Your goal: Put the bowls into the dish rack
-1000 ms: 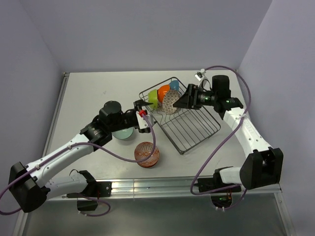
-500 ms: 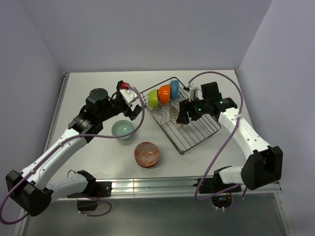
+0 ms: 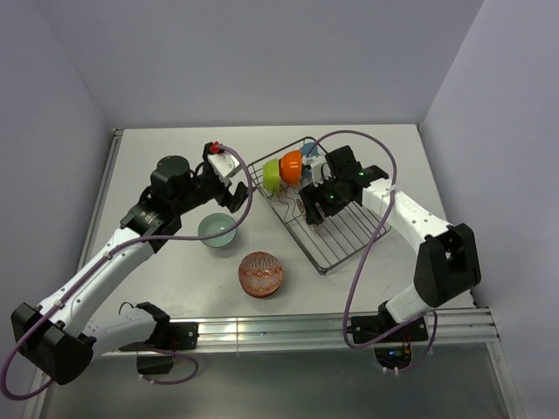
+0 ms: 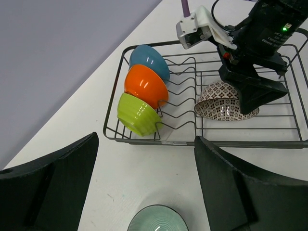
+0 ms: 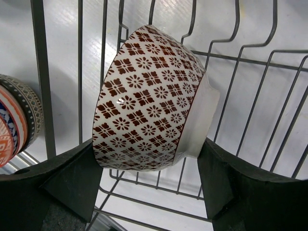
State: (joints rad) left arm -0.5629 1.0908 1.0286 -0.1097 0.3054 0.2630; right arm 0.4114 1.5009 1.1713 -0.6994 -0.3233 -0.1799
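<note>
three lilac walls (image 3: 262, 61), white table (image 3: 175, 157); left tool (image 4: 146, 144) spread, right tool (image 5: 147, 147) pinching patterned bowl (image 5: 149, 96).

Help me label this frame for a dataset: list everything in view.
dish rack: one, dark wire, on the table, right of centre.
blue bowl, orange bowl, green bowl: one each, on edge in a row at the rack's far-left end.
brown patterned bowl: one, brown on white, tilted, inside the rack.
teal bowl: one, pale, on the table left of the rack.
red-orange patterned bowl: one, on the table nearer the bases.
table: one, whitish.
left gripper: open, empty.
right gripper: gripping the brown patterned bowl.
</note>
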